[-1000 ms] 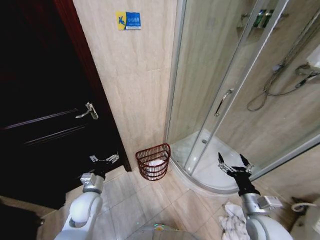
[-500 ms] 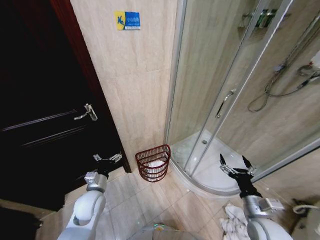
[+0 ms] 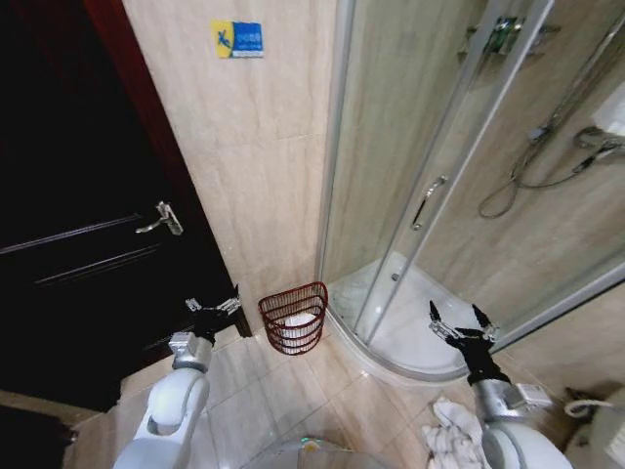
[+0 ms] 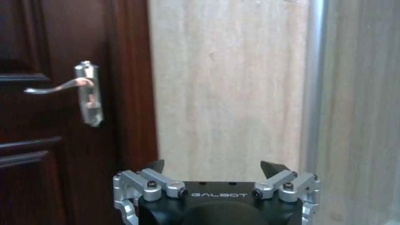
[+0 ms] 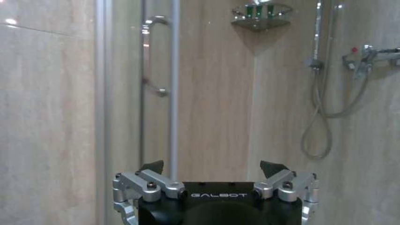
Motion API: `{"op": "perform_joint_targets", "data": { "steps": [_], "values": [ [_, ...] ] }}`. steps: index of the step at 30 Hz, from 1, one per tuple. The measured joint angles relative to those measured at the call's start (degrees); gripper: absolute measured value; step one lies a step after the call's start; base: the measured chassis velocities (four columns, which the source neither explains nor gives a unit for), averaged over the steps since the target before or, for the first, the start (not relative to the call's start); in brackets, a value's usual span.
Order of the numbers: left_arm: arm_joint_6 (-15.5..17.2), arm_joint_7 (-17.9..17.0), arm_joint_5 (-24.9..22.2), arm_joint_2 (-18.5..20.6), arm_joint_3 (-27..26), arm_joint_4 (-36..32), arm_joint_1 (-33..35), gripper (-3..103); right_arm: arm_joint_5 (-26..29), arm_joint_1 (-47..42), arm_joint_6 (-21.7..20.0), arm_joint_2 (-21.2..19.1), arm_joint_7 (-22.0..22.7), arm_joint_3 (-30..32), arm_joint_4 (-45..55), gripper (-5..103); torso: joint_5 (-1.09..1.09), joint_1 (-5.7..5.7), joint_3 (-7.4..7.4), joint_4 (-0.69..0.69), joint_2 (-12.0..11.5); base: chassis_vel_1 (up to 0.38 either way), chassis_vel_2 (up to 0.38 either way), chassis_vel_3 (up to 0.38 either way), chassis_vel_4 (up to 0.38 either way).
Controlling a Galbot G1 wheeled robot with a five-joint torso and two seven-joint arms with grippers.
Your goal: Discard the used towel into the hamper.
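The hamper (image 3: 293,318), a small dark red wire basket, stands on the tiled floor against the wall, between the door and the shower cabin. Something white lies inside it. A crumpled white towel (image 3: 447,437) lies on the floor at the lower right, beside my right arm. My left gripper (image 3: 215,306) is held up, open and empty, left of the hamper and in front of the door. My right gripper (image 3: 459,320) is raised too, open and empty, before the shower tray. The wrist views show the left gripper (image 4: 212,168) and the right gripper (image 5: 212,168) with their jaws spread.
A dark wooden door (image 3: 88,264) with a metal handle (image 3: 159,219) fills the left side. The glass shower cabin (image 3: 430,205) with its raised curved tray (image 3: 410,332) takes up the right. Open floor tiles (image 3: 293,401) lie between my arms.
The whole head view has shifted a little to the left, so the camera moved. Both grippers stay open and raised; nothing was taken hold of.
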Motion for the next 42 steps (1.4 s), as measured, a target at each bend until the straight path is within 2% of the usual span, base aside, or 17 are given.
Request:
{"op": "perform_joint_targets", "data": {
  "steps": [8, 10, 11, 12, 21, 25, 32, 42],
  "values": [
    [0.59, -0.18, 0.25, -0.01, 0.94, 0.06, -0.78, 100, 0.19, 0.00, 0.25, -0.13, 0.00, 0.20, -0.50, 100, 0.05, 0.01, 0.01, 0.00, -0.01, -0.238, -0.239, 0.229, 0.233],
    [0.64, -0.19, 0.28, -0.01, 1.07, 0.09, -0.84, 100, 0.21, 0.02, 0.27, -0.14, 0.00, 0.22, -0.53, 100, 0.03, 0.00, 0.00, -0.01, 0.00, -0.237, -0.252, 0.263, 0.232],
    [0.67, -0.19, 0.31, -0.01, 1.19, 0.18, -0.90, 100, 0.22, 0.05, 0.30, -0.14, 0.00, 0.27, -0.54, 100, -0.06, -0.01, 0.00, -0.01, 0.00, -0.234, -0.233, 0.260, 0.232],
    [0.68, -0.19, 0.34, -0.01, 1.26, 0.24, -0.96, 100, 0.23, 0.08, 0.29, -0.14, 0.00, 0.27, -0.59, 100, 0.05, 0.00, 0.00, 0.00, 0.00, -0.234, -0.243, 0.195, 0.244],
    [0.55, -0.21, 0.36, -0.06, 1.30, 0.65, -1.01, 100, 0.14, 0.35, 0.90, 0.08, 0.27, 0.14, -0.91, 100, -0.01, 0.00, 0.00, 0.00, 0.00, -0.226, -0.218, 0.220, 0.220],
    [0.35, -0.20, 0.34, -0.06, 1.25, 0.80, -0.99, 100, -0.04, 0.78, 1.72, 0.27, 0.51, 0.01, -1.46, 100, 0.06, 0.03, 0.01, -0.02, -0.01, -0.164, -0.131, 0.144, 0.058],
    [-0.16, -0.17, 0.33, -0.21, 1.44, 1.55, -0.91, 100, -0.37, 0.92, 1.87, 0.36, 1.04, -0.09, -1.64, 100, -0.02, -0.01, 0.00, 0.01, 0.00, 0.014, -0.015, 0.022, 0.012],
    [-0.14, -0.11, 0.18, 0.18, 2.13, 2.17, -2.08, 100, -0.80, 1.34, 1.08, 0.65, 1.13, -0.07, -1.50, 100, 0.01, 0.01, 0.00, 0.00, 0.00, 0.013, 0.008, -0.018, -0.020]
  ]
}}
